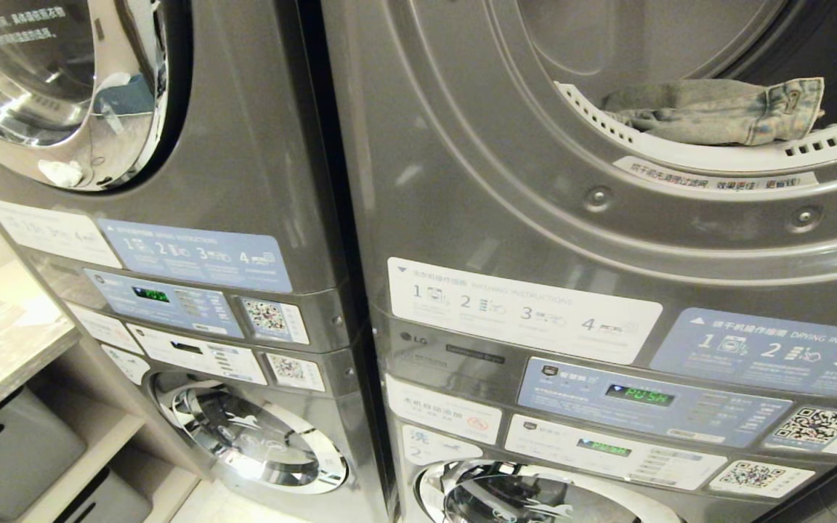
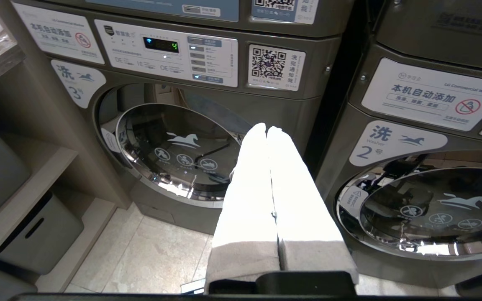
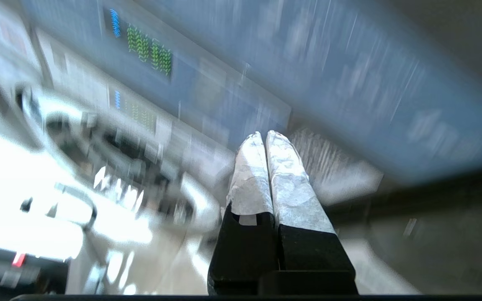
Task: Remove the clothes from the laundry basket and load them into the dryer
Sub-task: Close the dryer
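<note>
The dryer fills the right of the head view, a dark grey machine with its round mouth uncovered. A faded denim garment lies just inside the drum, resting on the white perforated rim. The laundry basket is out of view. My right gripper is shut with nothing between its white-wrapped fingers; it hangs in front of a blurred blue control panel. My left gripper is parked low, shut and empty, pointing between the two washers.
A second dryer with its chrome door shut stands on the left. The washer labelled 2 sits under the task's dryer, another washer beside it. Shelves with grey bins stand at the left wall over tiled floor.
</note>
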